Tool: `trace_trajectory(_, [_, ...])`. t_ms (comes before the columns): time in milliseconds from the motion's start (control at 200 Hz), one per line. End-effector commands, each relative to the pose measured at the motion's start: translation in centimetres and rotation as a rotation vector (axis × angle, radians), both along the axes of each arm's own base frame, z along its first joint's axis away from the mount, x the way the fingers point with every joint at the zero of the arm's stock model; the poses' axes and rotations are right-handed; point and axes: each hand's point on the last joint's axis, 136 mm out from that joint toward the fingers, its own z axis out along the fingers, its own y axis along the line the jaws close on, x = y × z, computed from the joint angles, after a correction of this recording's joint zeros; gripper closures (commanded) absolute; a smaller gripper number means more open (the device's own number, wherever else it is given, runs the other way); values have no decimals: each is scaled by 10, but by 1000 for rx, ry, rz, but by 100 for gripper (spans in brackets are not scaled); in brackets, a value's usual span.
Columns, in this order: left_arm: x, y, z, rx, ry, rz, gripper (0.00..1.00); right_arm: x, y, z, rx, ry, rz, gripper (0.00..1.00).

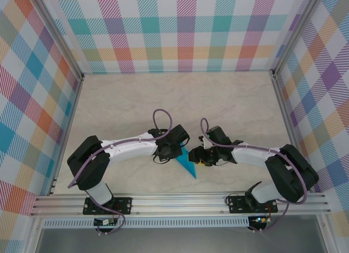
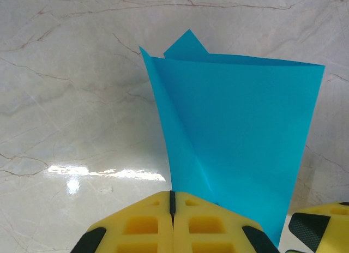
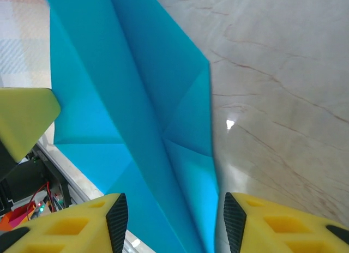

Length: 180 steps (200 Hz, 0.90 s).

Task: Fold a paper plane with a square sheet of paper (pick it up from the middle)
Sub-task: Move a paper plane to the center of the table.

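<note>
Top external view: the two arms reach toward each other near the front middle of the marbled table (image 1: 125, 106), and the teal-blue paper plane (image 1: 187, 164) sits between them, its sharp tip pointing toward the near edge. The left gripper (image 1: 173, 150) meets the paper's upper left part, and the right gripper (image 1: 197, 155) is just beside its right edge. From the left wrist, the left gripper (image 2: 172, 196) has its yellow fingers pressed together with only a thin seam between them – they pinch the lower edge of the paper plane (image 2: 234, 127), which stands up from them as a broad folded panel with a small corner poking above its top edge and a crease running down toward the fingers. From the right wrist, the right gripper (image 3: 170, 220) has its fingers spread apart, one on either side of the paper plane (image 3: 136, 100), whose centre crease and diagonal folds run between them – whether the black pads touch the paper I cannot tell. A yellow finger of the left gripper (image 3: 24, 119) touches the paper's left side in that view.
</note>
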Motion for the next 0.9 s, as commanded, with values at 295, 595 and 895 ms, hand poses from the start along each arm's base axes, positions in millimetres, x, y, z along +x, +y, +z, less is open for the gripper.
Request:
trace_trajectory(295, [3,9,0,26,-15,5,96,-3,22,13,85,-26,82,48])
trace_trajectory(595, [3,10,1,28,-17,3,96,10,-4,3,-70,-93,-24,44])
trace_trajectory(895, [3,9,1,25,-18,4,96,-6,17,1,55,-15,61,45])
